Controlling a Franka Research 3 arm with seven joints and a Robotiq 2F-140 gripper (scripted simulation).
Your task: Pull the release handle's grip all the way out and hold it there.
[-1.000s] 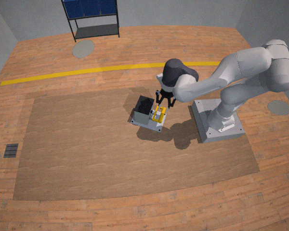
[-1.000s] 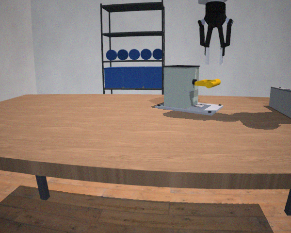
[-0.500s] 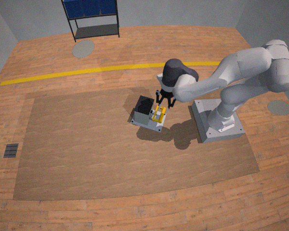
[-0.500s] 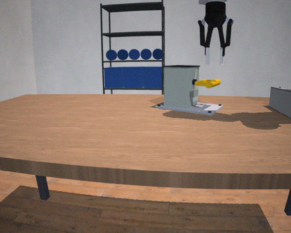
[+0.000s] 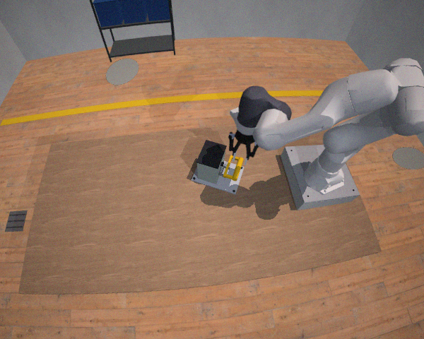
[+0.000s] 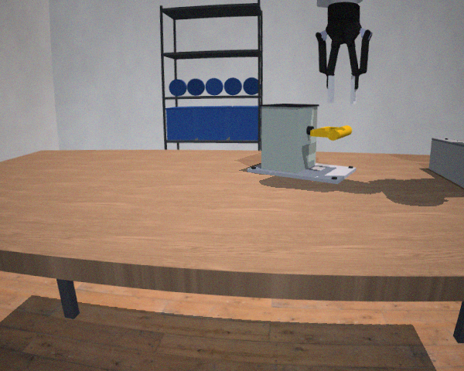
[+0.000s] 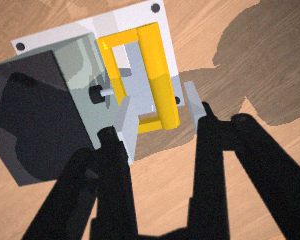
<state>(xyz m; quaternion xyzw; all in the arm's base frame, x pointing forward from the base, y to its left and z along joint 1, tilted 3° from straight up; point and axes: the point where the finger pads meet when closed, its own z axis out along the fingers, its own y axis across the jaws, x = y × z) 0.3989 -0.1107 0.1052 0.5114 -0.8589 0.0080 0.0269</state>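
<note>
The release handle has a yellow U-shaped grip with a level bar. It sticks out from a grey-green housing on a light baseplate. The bar sits close to the housing. My gripper is open partway and empty. It points down and hangs well above the bar, touching nothing. In the wrist view its two finger pads line up on either side of the near end of the bar.
The arm's grey pedestal stands on the table just right of the handle unit. A dark shelf rack with blue boxes and discs stands far behind the wooden table.
</note>
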